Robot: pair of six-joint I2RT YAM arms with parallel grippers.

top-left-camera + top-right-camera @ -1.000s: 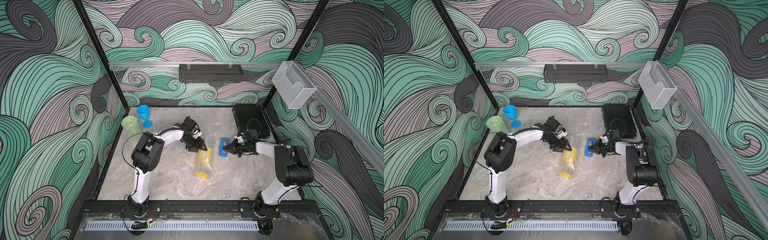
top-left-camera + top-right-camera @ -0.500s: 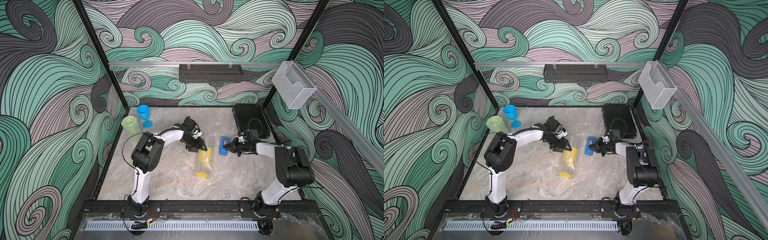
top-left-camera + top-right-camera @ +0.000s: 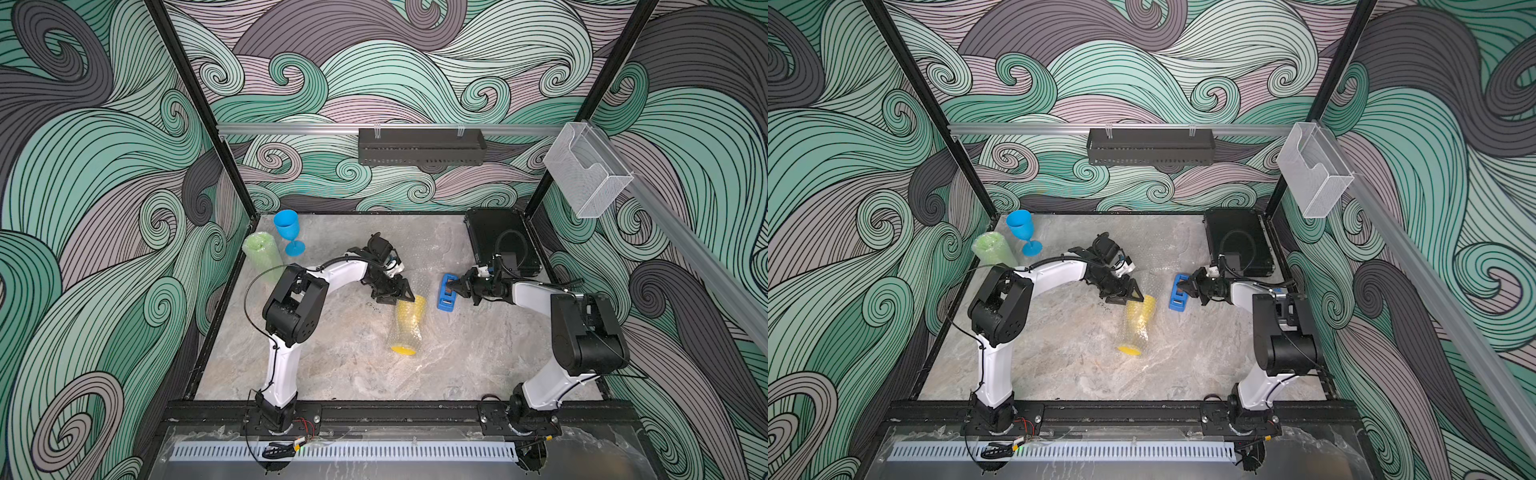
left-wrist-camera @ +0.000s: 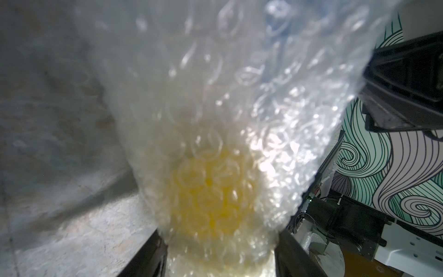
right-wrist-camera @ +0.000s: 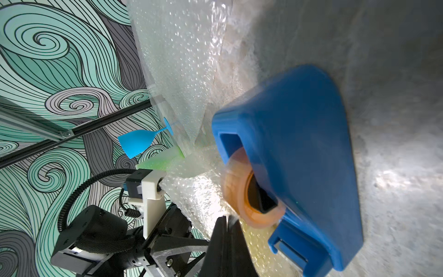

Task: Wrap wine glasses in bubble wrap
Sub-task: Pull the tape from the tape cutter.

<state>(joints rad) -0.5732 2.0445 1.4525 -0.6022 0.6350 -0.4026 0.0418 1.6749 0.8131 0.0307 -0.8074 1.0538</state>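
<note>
Because it is a hollow plastic cup under a loose skin of bubble wrap (image 4: 239,96), the yellow goblet (image 3: 408,320) should be light and stiff underneath, and soft and slippery outside. The wrap will likely spring open if it is let go before taping.

The goblet lies on its side at the centre of the table (image 3: 332,374) in both top views, foot toward the lower edge of the frame. The left gripper (image 3: 395,300) is clamped across the bowl end, its fingers (image 4: 148,259) on either side with the wrap filling the gap. The bowl looks the best hold, being the widest and firmest part; at the stem the wrap would slide.

Just right of the goblet lies the blue tape dispenser (image 3: 446,296). The right gripper (image 3: 454,286) sits at its upper end, jaws pressed together beside the roll of tape (image 5: 242,199). Whether a tape end is pinched I cannot tell.

A spare sheet (image 3: 419,257) lies flat above the goblet. At upper left stand the green goblet (image 3: 262,255), already wrapped, and the bare blue goblet (image 3: 287,226), both well clear. A black case (image 3: 498,245) fills the upper right corner. The left fingers crowd the bowl where tape might go.
</note>
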